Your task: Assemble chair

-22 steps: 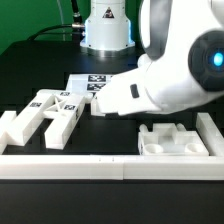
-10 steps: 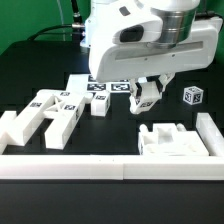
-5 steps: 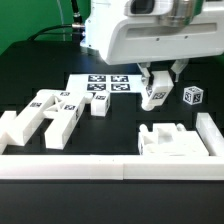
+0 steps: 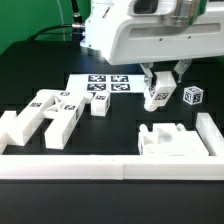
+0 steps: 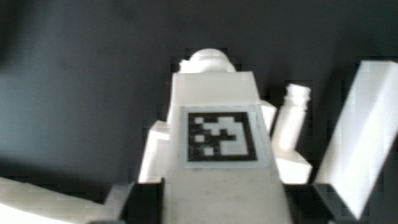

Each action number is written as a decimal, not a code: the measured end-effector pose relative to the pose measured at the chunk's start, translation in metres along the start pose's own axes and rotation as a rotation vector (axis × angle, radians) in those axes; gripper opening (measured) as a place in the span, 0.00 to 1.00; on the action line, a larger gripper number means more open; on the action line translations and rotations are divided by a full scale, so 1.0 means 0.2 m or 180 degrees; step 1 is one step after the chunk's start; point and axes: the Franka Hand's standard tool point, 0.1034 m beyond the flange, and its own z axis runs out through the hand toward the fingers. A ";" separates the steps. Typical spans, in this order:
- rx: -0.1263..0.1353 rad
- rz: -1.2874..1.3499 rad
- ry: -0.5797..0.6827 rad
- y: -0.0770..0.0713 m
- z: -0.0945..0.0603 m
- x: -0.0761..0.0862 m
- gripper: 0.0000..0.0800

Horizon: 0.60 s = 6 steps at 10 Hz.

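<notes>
My gripper (image 4: 160, 84) is shut on a short white tagged chair part (image 4: 157, 97), holding it off the table near the middle right. In the wrist view the held part (image 5: 217, 130) fills the middle, its tag facing the camera, with my dark fingers (image 5: 146, 203) on both sides. A white seat plate (image 4: 170, 139) lies flat below and in front of it. A small tagged cube (image 4: 192, 96) sits to the exterior view's right. Several white tagged bars (image 4: 55, 110) lie in a cluster at the exterior view's left, and a small block (image 4: 99, 104) lies beside them.
The marker board (image 4: 100, 85) lies flat behind the parts. A long white border rail (image 4: 110, 167) runs along the front, with a short rail (image 4: 212, 130) at the exterior view's right. The arm's white base (image 4: 105, 30) stands at the back.
The arm has risen a little over the table. The gripper with the held part moved toward the exterior view's right, then kept moving slowly over the last half second.
</notes>
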 end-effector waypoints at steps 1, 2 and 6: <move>0.0022 0.0147 -0.0075 -0.06 -0.06 0.03 0.36; 0.0087 0.0270 -0.0077 -0.10 -0.10 0.07 0.36; 0.0124 0.0390 0.0029 -0.12 -0.11 0.13 0.36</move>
